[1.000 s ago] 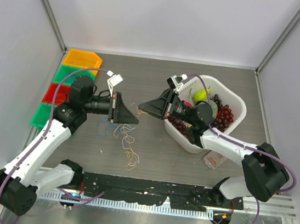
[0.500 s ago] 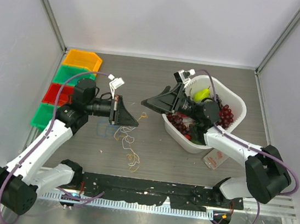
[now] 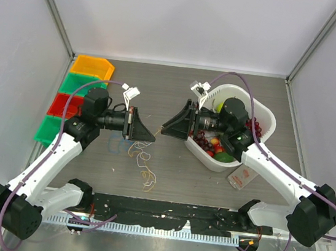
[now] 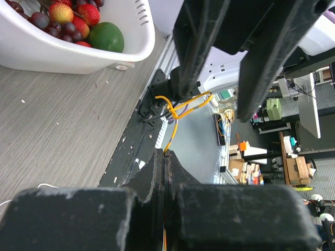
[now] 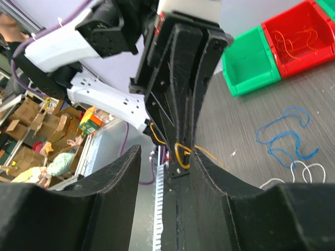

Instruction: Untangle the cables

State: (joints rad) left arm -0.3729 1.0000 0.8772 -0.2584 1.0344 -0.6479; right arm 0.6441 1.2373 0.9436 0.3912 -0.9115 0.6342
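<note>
Left tool [image 3: 153, 138] is clamped tight, fingers pressed together on one strand: the orange wire [image 4: 173, 129] runs straight out of its tip. Right tool [image 3: 164, 129] sits nose to nose with it, just off its tip, fingers apart. From the left wrist, the orange wire loops across the gap between those two open fingers, but nothing is pinched there yet. The right wrist view agrees: the left tool's closed tip sits right in the mouth of the right one, a curl of orange hanging at it.

The rest of the cables [image 3: 143, 159] lie limp on the bench [image 3: 178, 96] below and just behind the left tool's tip, a small loose clump of tan and white. A blue wire [image 5: 277, 121] is spread flat beside them, on the far side from the right tool. The basket [image 3: 267, 115] sits behind the right tool, out of play.

My read: this is the pull-apart step, with one strand singled out and a second grip being set up. Next, the right tool has to close on the orange loop just ahead of the left tip, not on the left tool itself. Then the two draw away from each other, so the strand slides free of the clump.
</note>
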